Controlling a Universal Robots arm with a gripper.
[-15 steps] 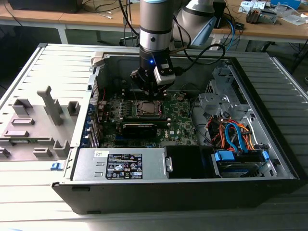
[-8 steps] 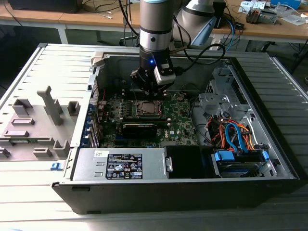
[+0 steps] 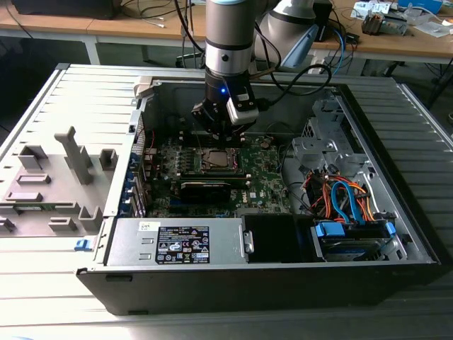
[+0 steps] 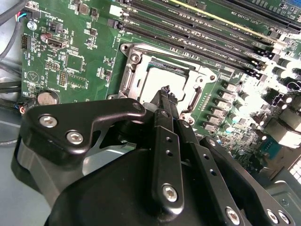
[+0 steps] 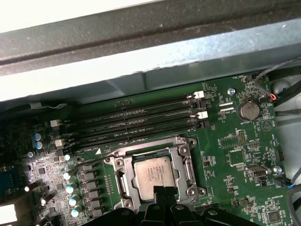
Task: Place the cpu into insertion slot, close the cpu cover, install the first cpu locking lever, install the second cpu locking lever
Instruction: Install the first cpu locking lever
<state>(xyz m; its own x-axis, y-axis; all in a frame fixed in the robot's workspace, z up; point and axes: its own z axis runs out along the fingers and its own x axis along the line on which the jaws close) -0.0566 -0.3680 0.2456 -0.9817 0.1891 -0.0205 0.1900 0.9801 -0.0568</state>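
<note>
Just beneath the tool [image 4: 165, 90] sits the cpu [image 5: 155, 175].

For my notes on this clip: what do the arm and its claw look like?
The arm is a silver-grey cylinder with black bands and a small blue light at the wrist. A pale box sits beside the wrist, and a black cable loops away. The claw is matte black, built of flat linked bars with silver screw heads.

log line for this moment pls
cpu: in insertion slot | cpu cover: down over it | pincer: shut, over the slot's edge
</note>
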